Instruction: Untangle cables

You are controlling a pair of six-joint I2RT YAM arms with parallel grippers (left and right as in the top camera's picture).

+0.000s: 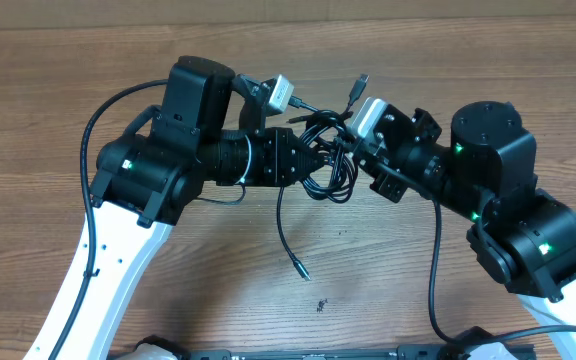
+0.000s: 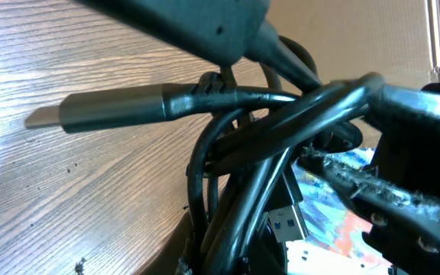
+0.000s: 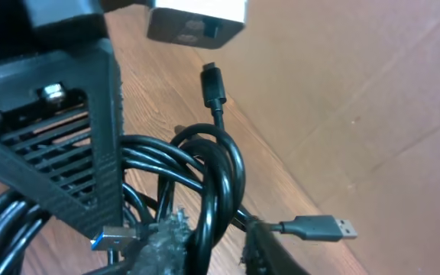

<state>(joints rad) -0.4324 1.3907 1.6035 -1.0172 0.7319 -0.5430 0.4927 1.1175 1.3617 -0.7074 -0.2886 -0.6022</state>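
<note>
No legible text, label, brand, number or sign anywhere in any of the three views.

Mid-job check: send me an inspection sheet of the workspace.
Surface: wood-grain table.
Job's things: cables tangled in one bundle between the arms; one strand trails away to a plug nearer the robot's base.
Clutter: small dark specks near that plug.
Grippers: left gripper shut on the bundle; right gripper jaws apart, strands between them.
Cables: thick arm wires loop beside each arm.
Surroundings: cardboard wall behind the table.
</note>
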